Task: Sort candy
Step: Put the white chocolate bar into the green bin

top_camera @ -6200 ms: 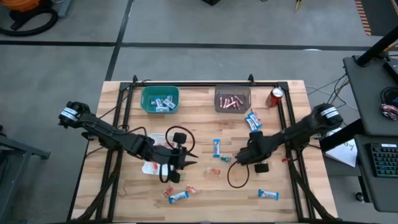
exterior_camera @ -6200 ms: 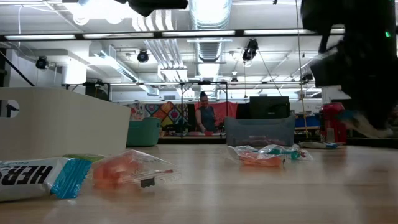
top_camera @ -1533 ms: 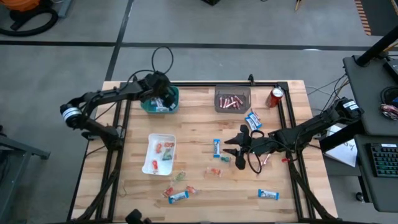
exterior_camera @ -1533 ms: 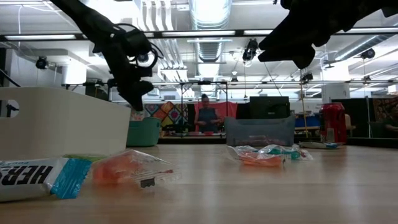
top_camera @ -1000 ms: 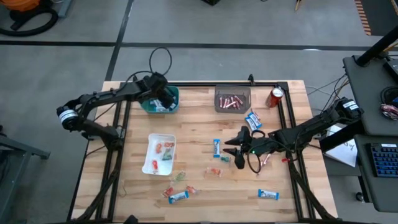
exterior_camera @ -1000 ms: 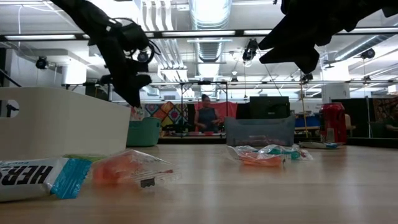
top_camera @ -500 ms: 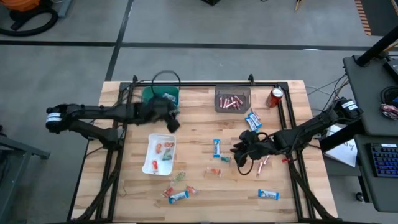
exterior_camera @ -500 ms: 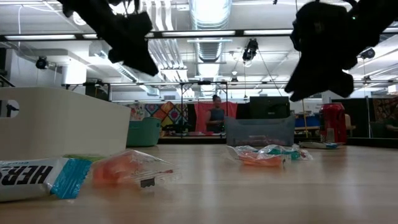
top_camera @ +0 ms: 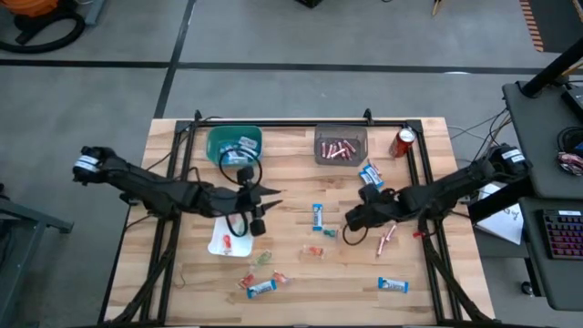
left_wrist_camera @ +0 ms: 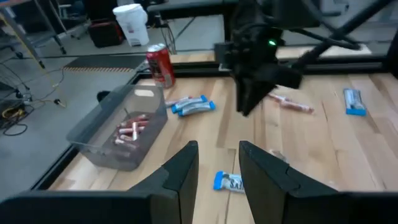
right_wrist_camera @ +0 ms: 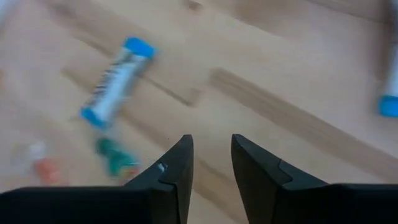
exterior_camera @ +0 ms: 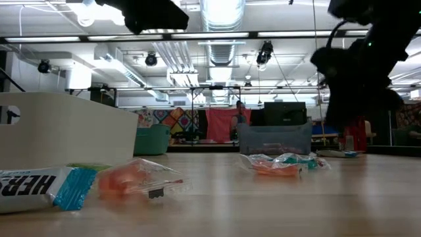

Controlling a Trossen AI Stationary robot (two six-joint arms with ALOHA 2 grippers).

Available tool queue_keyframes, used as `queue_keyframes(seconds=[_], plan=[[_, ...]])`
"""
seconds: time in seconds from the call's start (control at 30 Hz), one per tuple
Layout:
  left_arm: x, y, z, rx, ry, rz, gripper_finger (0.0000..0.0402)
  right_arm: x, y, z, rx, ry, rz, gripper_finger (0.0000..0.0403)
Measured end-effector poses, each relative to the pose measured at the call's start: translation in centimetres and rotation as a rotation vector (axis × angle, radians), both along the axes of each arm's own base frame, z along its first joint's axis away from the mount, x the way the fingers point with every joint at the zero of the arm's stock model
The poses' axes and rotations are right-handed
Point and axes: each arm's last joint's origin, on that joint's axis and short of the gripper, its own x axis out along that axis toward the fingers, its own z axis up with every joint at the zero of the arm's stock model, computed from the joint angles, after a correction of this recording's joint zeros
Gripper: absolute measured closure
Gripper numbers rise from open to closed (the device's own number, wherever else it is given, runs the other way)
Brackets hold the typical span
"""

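Wrapped candy lies scattered on the wooden table [top_camera: 291, 187]: a blue-and-white bar [top_camera: 318, 216], a pair of bars [top_camera: 371, 175], pink sticks [top_camera: 387, 235], and small orange and green pieces [top_camera: 312, 251]. My left gripper [top_camera: 271, 196] hangs open above the table, just right of the white tray [top_camera: 221, 244]. In its wrist view its fingers [left_wrist_camera: 217, 163] point toward the bar [left_wrist_camera: 230, 182] and my right arm. My right gripper [top_camera: 349, 221] is open, low over the wood, right of the bar [right_wrist_camera: 115, 81] and a green piece [right_wrist_camera: 115, 155]. Neither touches anything.
A teal bin [top_camera: 234, 146] with blue bars and a grey bin [top_camera: 341, 146] with pink sticks stand at the far edge, with a red can [top_camera: 404, 141] to their right. More bars [top_camera: 393, 285] [top_camera: 261, 287] lie near the front edge. A person stands far behind the table.
My left gripper has left the teal bin and swung toward the near edge and the right, ending beside the white tray. My right gripper has sunk toward the table near the blue bar. No candy has moved.
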Motion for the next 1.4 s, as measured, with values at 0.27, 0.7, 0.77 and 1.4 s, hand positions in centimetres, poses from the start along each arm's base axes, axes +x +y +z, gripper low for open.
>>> queue_keyframes(seconds=[0.27,0.7,0.77,1.4], plan=[[1.3,-0.4,-1.3,-0.005,0.005,0.003,0.0302,-1.0,-2.8,-0.6,0.014,0.161,-0.142,0.0303],[1.8,-0.5,-1.6,-0.008,-0.005,0.002,0.0302,-2.1,-6.7,-0.9,-0.026,0.327,-0.193,0.0303],[1.8,-0.5,-1.5,-0.008,-0.005,0.002,0.0302,-2.1,-7.1,-0.9,-0.034,0.332,-0.185,0.0303],[1.8,-0.4,-1.5,-0.006,-0.015,0.019,0.0302,-1.6,-9.0,-0.7,-0.125,0.329,-0.080,0.0242]])
